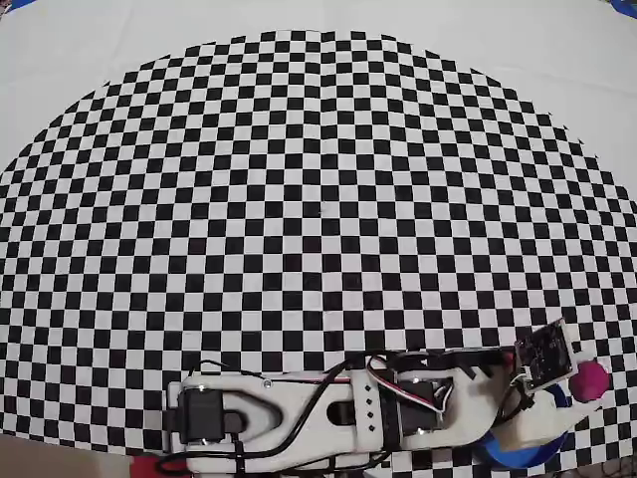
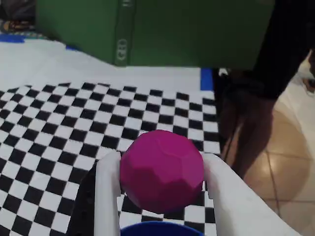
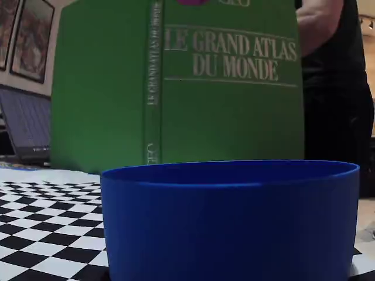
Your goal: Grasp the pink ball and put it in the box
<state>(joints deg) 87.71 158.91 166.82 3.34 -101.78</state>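
The pink ball (image 2: pixel 162 172) is a faceted magenta sphere held between the two white fingers (image 2: pixel 107 191) of my gripper (image 2: pixel 160 160), which is shut on it above the checkered mat. In the overhead view the ball (image 1: pixel 593 378) sits in the gripper (image 1: pixel 587 386) at the bottom right, past the arm's tip. The box (image 3: pixel 228 222), a round blue tub, fills the fixed view. Its rim (image 2: pixel 157 229) shows just below the ball in the wrist view. Overhead, the arm hides most of the box (image 1: pixel 518 456). A magenta sliver (image 3: pixel 190 2) touches the top edge of the fixed view.
A large green atlas (image 3: pixel 222 88) stands upright behind the tub, at the mat's edge (image 2: pixel 147 29). A person in dark clothes (image 2: pixel 275 54) stands to the right of it. The table edge and tiled floor (image 2: pixel 285 167) lie right of the gripper. A laptop (image 3: pixel 23 129) sits far left.
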